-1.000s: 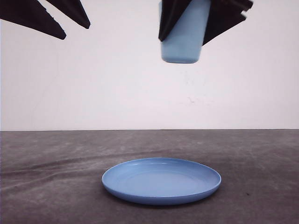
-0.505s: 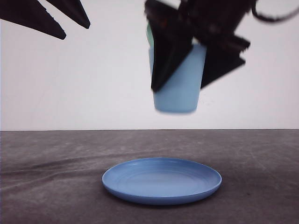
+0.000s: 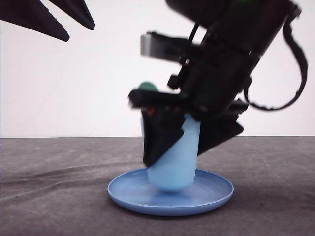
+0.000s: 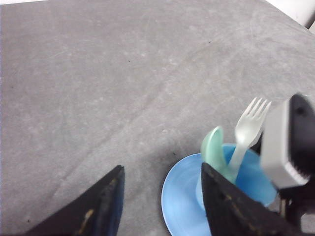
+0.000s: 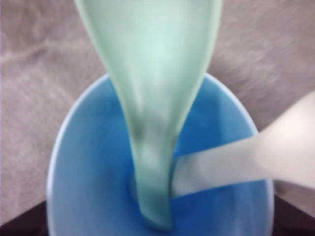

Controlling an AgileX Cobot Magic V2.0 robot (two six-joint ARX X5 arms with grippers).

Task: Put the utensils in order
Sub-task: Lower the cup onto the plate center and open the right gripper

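Grey mottled desk (image 3: pixel 49 187), white wall (image 3: pixel 98 73) behind; right gripper (image 3: pixel 189 142) clamps cup (image 3: pixel 173 162) on plate (image 3: pixel 147 196) mid-desk, fork (image 4: pixel 248 130) and spoon (image 4: pixel 214 150) upright inside, heads up; left gripper (image 4: pixel 162 206) agape, holding nothing.

Right gripper (image 3: pixel 186 147): its dark fingers are clamped on either side of the cup, blurred.
Cup (image 3: pixel 173 164): light blue, upright, its base low over the middle of the plate; contact cannot be told.
Spoon (image 3: pixel 147 87): a green rounded tip shows above the cup's rim.
Plate (image 3: pixel 214 192): blue, round, flat on the dark grey table (image 3: pixel 49 196).
Left gripper (image 3: pixel 74 27): raised at upper left, fingers spread, holding nothing.
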